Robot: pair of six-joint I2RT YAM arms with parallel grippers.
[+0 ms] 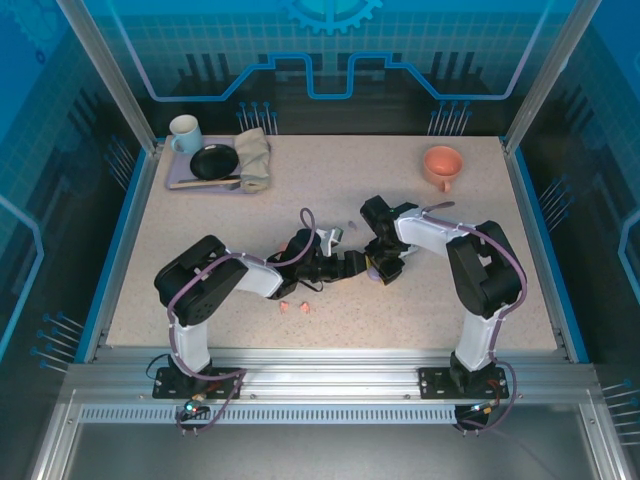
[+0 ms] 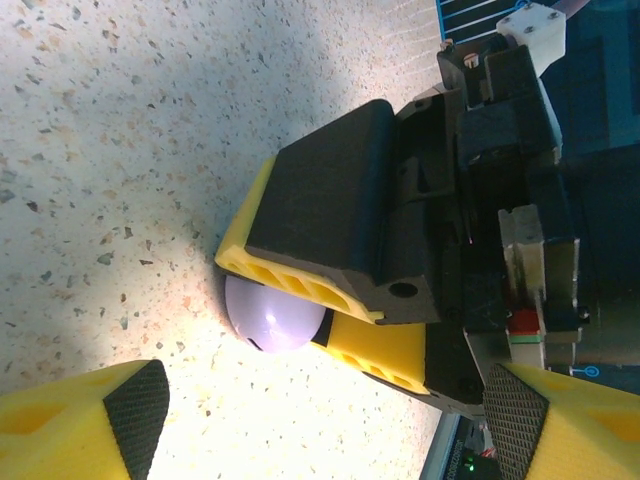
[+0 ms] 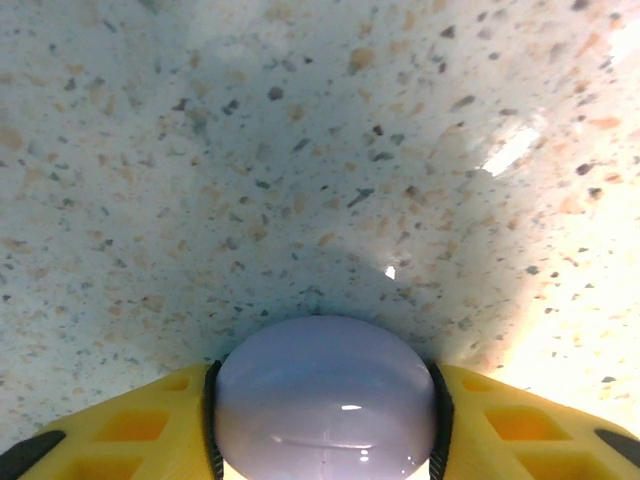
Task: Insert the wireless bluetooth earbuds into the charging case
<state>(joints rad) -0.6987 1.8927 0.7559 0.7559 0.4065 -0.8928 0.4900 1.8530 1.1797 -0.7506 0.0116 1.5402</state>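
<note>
A closed, rounded lilac charging case [image 3: 325, 400] rests on the speckled table. My right gripper [image 3: 325, 425] is shut on it, with a black pad pressed against each side. In the left wrist view the same case [image 2: 275, 315] peeks out between the right gripper's yellow fingers [image 2: 370, 350]. My left gripper [image 2: 325, 430] stands open a little short of the case, with nothing between its fingers. From above, both grippers meet at mid-table around the case [image 1: 376, 272]. Two salmon-pink earbuds [image 1: 285, 305] [image 1: 303, 310] lie loose on the table in front of the left arm.
At the back left a tray [image 1: 185, 183] carries a white mug [image 1: 184, 133], a black dish [image 1: 214, 161] and a folded cloth [image 1: 254, 158]. An orange cup [image 1: 441, 165] stands at the back right.
</note>
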